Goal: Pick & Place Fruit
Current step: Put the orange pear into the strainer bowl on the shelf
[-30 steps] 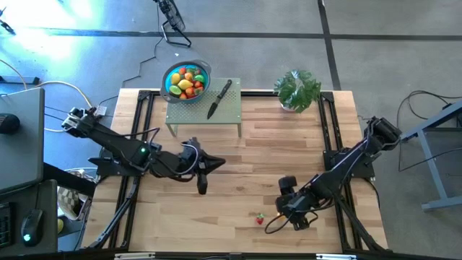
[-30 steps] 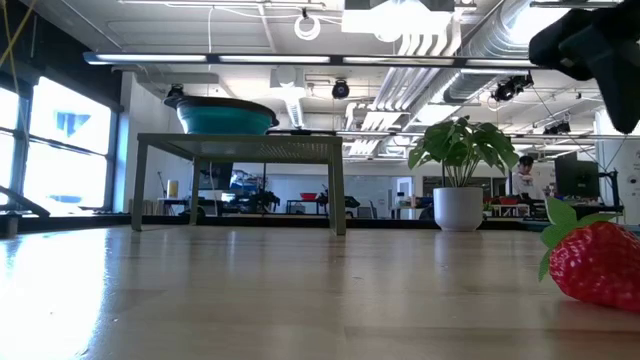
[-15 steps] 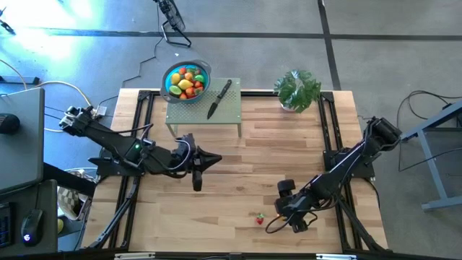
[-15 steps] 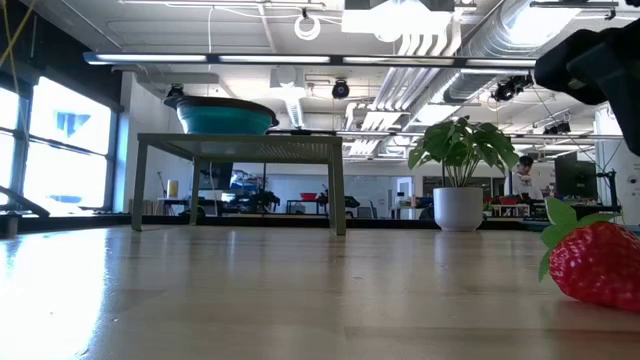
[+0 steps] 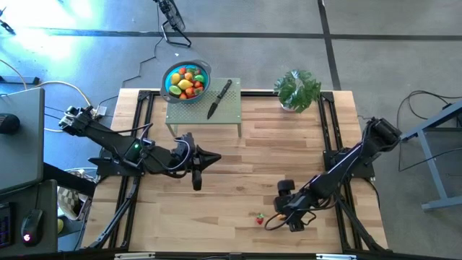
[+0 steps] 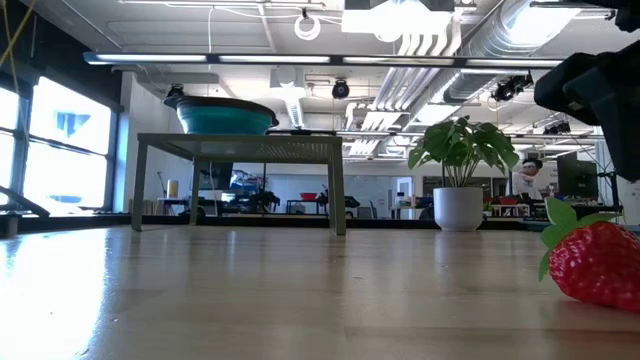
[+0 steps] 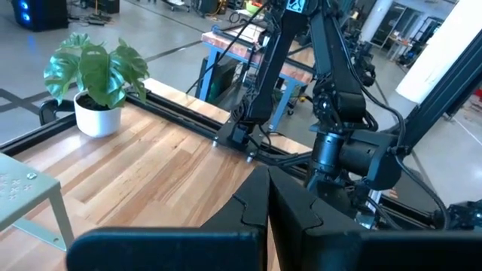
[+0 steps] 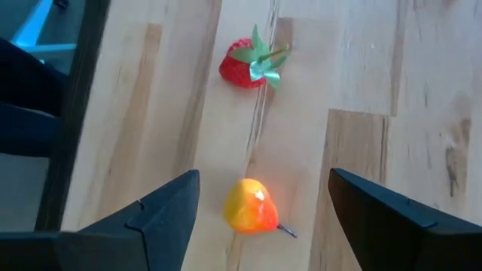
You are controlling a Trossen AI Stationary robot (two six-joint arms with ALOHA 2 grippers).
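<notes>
Left gripper (image 5: 198, 160): my fingers are pressed fully together and hold nothing. This arm waits over the left-centre of the table (image 5: 238, 144), just in front of the small stand.

Blue bowl (image 5: 186, 80): sits on the far-left end of the small stand (image 5: 231, 108). It holds a heap of fruit (image 5: 185, 81) in red, orange, yellow and green.

Knife (image 5: 219, 98): lies on the stand, right of the bowl. Not part of the job.

Strawberry (image 8: 246, 63): lies loose on the near table, right of centre, leaf cap pointing sideways. It is near the orange piece, not touching it.

Orange-yellow fruit (image 8: 251, 205): a small rounded piece with a short stem, lying on the boards between my right fingertips.

Right gripper (image 5: 283, 216): my fingers are spread wide, empty, straddling the orange-yellow piece from above without touching it.

Potted plant (image 5: 297, 89): far right of the table, well clear of my work.

Handling, as I judge it: the piece looks like light, hard, glossy plastic, so it should be stiff, not fragile, but prone to slipping or rolling out.

Grip point: I would close across its widest middle, clear of the stem, with gentle force.
</notes>
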